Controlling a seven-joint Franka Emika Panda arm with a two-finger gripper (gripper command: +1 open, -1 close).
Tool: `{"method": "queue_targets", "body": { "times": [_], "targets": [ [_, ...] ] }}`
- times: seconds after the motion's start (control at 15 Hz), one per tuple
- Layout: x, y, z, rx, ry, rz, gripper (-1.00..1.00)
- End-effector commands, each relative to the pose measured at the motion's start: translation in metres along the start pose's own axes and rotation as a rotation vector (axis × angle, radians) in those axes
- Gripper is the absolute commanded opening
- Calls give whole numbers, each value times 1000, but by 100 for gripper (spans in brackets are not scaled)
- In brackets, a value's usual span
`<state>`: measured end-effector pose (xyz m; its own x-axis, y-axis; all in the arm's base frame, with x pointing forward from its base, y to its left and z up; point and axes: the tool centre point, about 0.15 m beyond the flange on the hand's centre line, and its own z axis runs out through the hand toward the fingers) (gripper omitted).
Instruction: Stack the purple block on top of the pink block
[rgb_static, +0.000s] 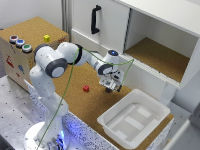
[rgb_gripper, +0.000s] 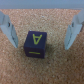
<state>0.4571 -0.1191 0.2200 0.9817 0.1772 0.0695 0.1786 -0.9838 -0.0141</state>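
The gripper (rgb_gripper: 42, 31) is being held spread wide over the purple block (rgb_gripper: 35, 44), which is lying on the cork table (rgb_gripper: 55, 67) between the fingers (rgb_gripper: 9, 30), untouched. The pick-up step is judged to be under way; lowering and closing are being called for next. The pink block is not being shown for certain: a small red cube (rgb_static: 86, 88) is too blurred to identify.

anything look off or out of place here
Nothing looks spilled or damaged. The purple block sits flat on the cork between the open gripper fingers. One oddity: no pink block is visible in either view.
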Motion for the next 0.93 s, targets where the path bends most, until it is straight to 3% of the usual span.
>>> {"method": "queue_targets", "body": {
  "times": [0.0,0.47,0.87],
  "targets": [
    [17,11,17,96,-39,12,-100],
    [3,4,10,74,-47,58,-100],
    [-21,-26,-40,41,-41,99,-100]
  ]
}}
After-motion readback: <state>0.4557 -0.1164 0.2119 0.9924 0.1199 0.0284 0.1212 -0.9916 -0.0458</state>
